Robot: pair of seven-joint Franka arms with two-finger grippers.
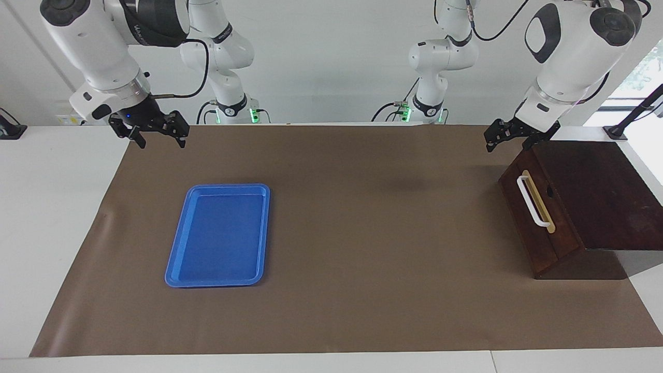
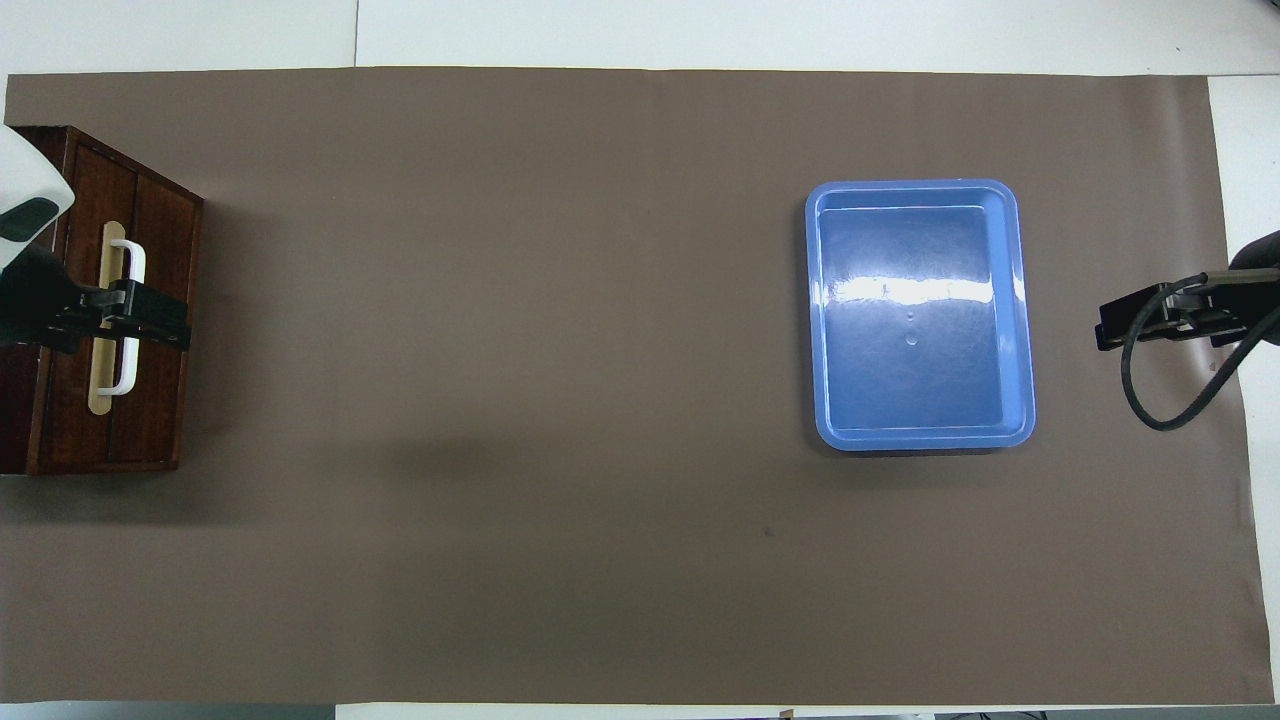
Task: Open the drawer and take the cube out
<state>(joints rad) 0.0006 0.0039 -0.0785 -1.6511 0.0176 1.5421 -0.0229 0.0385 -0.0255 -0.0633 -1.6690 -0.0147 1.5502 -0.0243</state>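
Drawer: dark brown wooden drawer [image 1: 533, 217], white bar handle [image 1: 532, 201], I see it shut, at the left arm's bench end.
Left end effector [image 1: 505, 135]: open, over the box.
Right end effector [image 1: 155, 132]: open, waiting near the blue plastic tray [image 1: 219, 235].

Drawer [image 1: 536, 207] closed; contents hidden

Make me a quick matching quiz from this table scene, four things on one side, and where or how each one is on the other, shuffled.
Things:
1. drawer
2. blue tray
3. left claw
4. right claw

Descriptions:
A. empty, on the brown mat toward the right arm's end
B. open, in the air above the wooden box's near edge
C. closed, white handle showing
D. open, raised above the mat's edge near the right arm's base

Pairs: 1-C, 2-A, 3-B, 4-D
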